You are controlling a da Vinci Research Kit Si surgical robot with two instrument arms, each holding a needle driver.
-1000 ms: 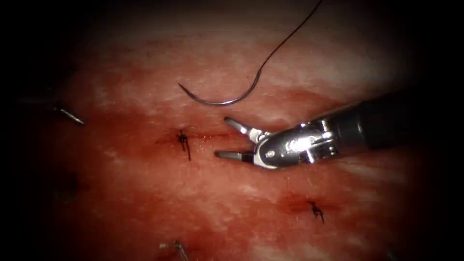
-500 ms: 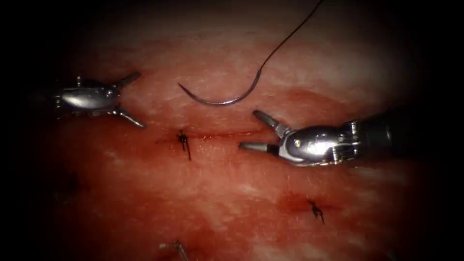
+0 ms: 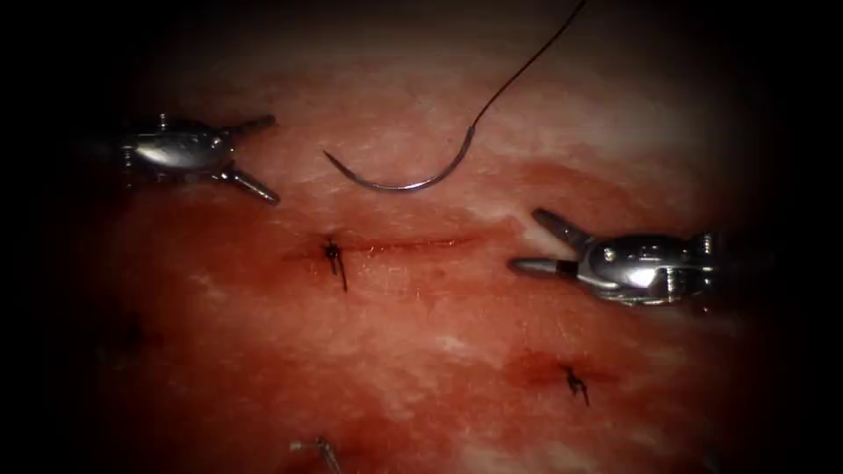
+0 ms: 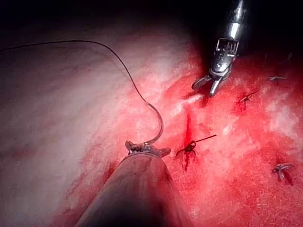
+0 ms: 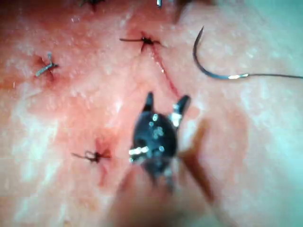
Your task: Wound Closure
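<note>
The curved needle [image 3: 399, 180] lay loose on the tissue [image 3: 439, 351], beyond the cut [image 3: 404, 244]; thin, stiff and slippery, best gripped mid-curve. Left tool [image 3: 255, 158] and right tool [image 3: 537, 241] gaped, empty.

Curved needle [image 3: 404, 178] lies free on tissue [image 3: 421, 351] above the cut [image 3: 395, 245] (thread [image 3: 527, 61] attached).

Right pincer [image 3: 534, 241] has backed off rightward; left pincer [image 3: 263, 158] has come in
</note>
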